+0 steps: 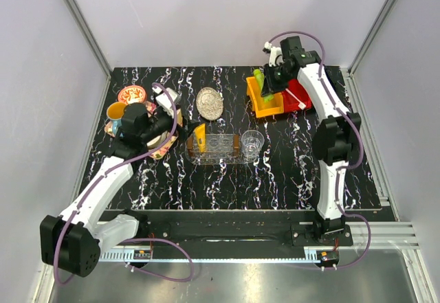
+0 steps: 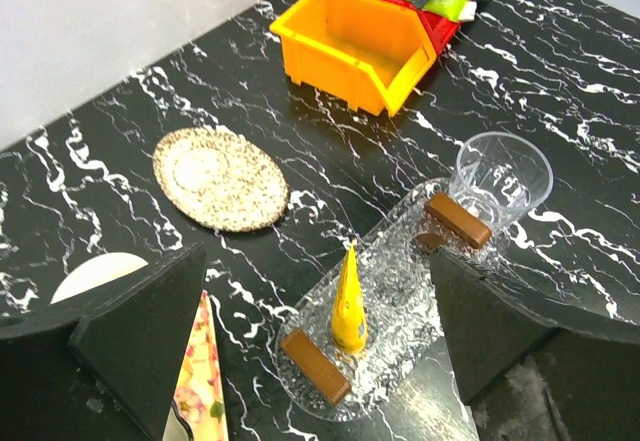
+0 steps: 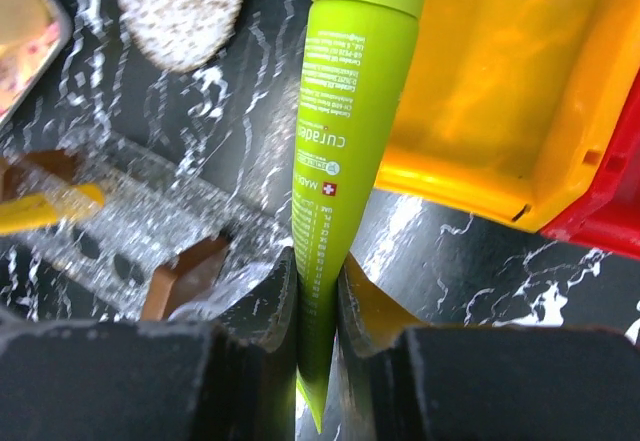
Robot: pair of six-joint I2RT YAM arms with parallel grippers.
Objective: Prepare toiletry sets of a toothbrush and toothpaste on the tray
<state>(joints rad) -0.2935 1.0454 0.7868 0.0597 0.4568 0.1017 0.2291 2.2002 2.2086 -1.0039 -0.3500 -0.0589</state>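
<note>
While the right hand (image 3: 318, 296) pinches the lime green toothpaste (image 3: 350, 111) by its tail, near orange bin (image 3: 500, 81), left hand (image 2: 318, 336) spread wide

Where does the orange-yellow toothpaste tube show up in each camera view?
Top external: the orange-yellow toothpaste tube lies near the centre, at the left end of the clear tray.
Left wrist: the tube is low and central, on the tray.
Right wrist: the tube is at the left edge, partly cut off.
Shared landmark: the orange bin.
</note>
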